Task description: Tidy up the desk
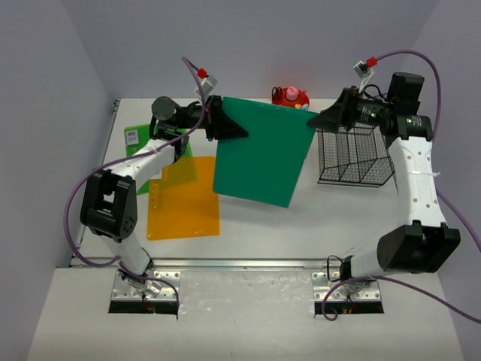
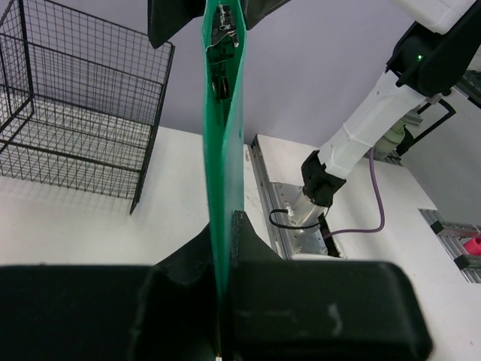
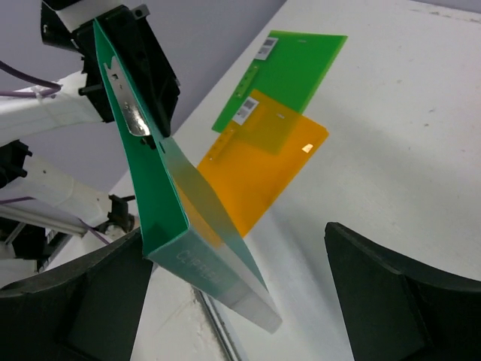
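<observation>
The worktop (image 1: 301,226) lies flat and white between lavender walls in front of both arm bases. It is rigid and fixed, so nothing grips it; the work is on what it carries. A green binder (image 1: 263,154) hangs tilted above its middle, clamped at one edge by the left pincer (image 1: 225,124). The right pincer (image 1: 323,120) stands wide apart around the opposite corner, gripping nothing. The binder looks light, thin, stiff and slick, likely to swing from a single hold, so the spine is probably the safest grip. An orange folder (image 1: 184,203) and a light green folder (image 1: 139,139) lie overlapped at the left, and a wire basket (image 1: 357,154) stands at the right.
</observation>
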Available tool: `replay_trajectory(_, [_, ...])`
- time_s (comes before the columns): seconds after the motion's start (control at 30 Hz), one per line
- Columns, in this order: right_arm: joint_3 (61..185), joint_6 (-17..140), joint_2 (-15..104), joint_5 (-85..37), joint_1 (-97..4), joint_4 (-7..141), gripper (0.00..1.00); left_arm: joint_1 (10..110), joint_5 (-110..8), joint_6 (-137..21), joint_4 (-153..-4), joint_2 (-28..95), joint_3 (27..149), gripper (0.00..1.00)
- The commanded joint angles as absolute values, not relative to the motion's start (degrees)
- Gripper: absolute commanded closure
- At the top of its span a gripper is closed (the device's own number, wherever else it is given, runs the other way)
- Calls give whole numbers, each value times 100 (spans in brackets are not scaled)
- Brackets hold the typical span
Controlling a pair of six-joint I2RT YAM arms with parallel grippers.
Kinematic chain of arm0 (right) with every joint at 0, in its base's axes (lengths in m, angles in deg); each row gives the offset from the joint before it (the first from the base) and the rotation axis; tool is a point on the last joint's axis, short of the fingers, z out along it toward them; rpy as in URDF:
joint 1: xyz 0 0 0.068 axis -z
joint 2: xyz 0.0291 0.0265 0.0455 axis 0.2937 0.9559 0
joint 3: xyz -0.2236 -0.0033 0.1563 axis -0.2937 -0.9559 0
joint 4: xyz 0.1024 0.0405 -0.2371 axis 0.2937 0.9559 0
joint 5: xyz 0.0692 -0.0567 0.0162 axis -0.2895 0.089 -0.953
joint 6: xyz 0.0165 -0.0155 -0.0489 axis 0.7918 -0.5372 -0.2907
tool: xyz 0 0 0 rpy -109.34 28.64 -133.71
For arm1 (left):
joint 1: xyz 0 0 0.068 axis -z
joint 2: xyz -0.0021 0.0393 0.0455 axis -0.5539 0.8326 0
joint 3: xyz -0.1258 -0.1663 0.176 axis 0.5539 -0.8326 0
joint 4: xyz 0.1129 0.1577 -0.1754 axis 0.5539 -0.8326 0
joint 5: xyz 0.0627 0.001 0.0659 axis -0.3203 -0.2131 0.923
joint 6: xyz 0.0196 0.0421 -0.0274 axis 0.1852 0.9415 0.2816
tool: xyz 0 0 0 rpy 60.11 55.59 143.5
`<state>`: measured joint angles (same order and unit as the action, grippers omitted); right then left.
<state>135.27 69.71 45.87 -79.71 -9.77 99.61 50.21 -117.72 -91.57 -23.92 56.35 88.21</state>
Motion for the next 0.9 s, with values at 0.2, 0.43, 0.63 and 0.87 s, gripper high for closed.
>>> replay_trajectory(0.2, [13639, 6555, 4835, -8121, -2180, 9722, 28, 5170, -11767, -9261, -2005, 5600, 9242, 100])
replay_trajectory(0.43, [13545, 6812, 4858, -8101, -2183, 9248, 100, 5217, -11647, -9363, -1996, 5613, 9214, 100])
replay_trajectory(0.63, [13614, 6845, 4613, -8100, -2108, 9218, 100, 5171, -11411, -9078, -2817, 5547, 9192, 31])
replay_trajectory(0.87, [13722, 7512, 4250, -8136, -1236, 8860, 100, 4713, -10102, -8202, -4382, 5165, 9152, 0])
